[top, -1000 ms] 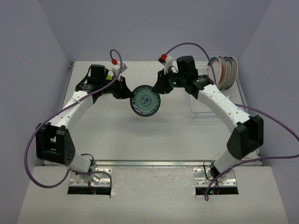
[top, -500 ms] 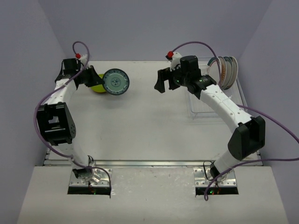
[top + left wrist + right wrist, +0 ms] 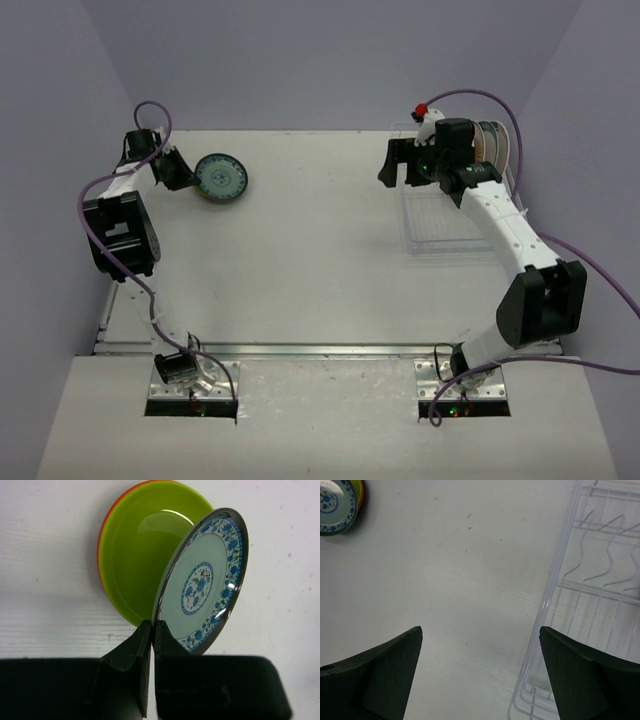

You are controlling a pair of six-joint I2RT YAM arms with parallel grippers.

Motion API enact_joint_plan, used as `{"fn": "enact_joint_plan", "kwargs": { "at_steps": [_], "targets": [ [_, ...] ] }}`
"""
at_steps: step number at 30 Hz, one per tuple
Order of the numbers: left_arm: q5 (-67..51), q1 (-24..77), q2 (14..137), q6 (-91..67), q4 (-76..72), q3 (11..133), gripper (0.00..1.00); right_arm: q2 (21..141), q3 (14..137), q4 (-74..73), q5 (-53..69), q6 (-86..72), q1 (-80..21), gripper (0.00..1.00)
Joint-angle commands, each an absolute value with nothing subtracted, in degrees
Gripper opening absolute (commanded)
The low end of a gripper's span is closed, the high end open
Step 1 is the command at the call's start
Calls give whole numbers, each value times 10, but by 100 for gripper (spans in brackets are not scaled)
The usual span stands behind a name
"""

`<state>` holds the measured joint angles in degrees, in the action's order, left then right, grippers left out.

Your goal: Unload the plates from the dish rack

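We find the left gripper pinched tight on the lower rim of a small round blue-patterned plate, its jaws parted only by the thickness of that rim. The plate is held tilted near the far-left corner of the white bench, leaning over a lime-green round plate. That one lies on an orange plate, of which only a crescent of rim shows. Whether the held plate touches the green one, we cannot tell.

The right gripper is spread wide with nothing between its fingers. It hangs over bare bench just beside the left wall of the pale thin-wire dish rack, which sits along the right edge and reaches toward the far-right corner.

On progress, we judge two plates delivered and a third at the stack but not yet released. A few plates of mixed colours stand upright at the far end of the rack. The arm hides part of them, so we give no exact count. The nearer slots show empty in the right wrist view.

On clearance, the middle of the bench lies open and the two arms are well apart. The stack sits close to the left and far edges, which leaves little margin there. The rack's raised wall stands between the open gripper and the remaining plates, so we judge the next reach must come in over it.
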<state>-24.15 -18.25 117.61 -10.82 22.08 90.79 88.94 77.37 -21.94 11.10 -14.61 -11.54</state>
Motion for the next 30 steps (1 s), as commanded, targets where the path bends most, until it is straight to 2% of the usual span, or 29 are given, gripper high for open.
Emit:
{"fn": "enact_joint_plan", "kwargs": {
  "at_steps": [1,4,11,13,17,19,22,27,30],
  "targets": [
    [-225,-191,1189,-138,177,935,0,845,759,-211,93,-119,-109,99],
    [-216,-192,1202,-140,175,946,0,836,752,-211,89,-114,-103,99],
    [-193,-197,1204,-139,184,948,10,822,750,-212,44,-94,-89,99],
    [-192,-199,1204,-136,190,954,19,820,750,-213,37,-93,-82,99],
    [-181,-199,1186,-129,194,948,46,815,751,-214,17,-83,-76,99],
    [-167,-199,1171,-127,184,937,53,814,752,-214,7,-73,-74,99],
    [-132,-199,1115,-119,161,908,63,813,760,-214,-21,-49,-66,99],
    [-46,-176,976,-45,99,806,66,845,788,-214,-81,-5,-33,99],
    [42,-112,855,37,25,732,72,879,821,-209,-95,18,-1,88]
  ]
}}
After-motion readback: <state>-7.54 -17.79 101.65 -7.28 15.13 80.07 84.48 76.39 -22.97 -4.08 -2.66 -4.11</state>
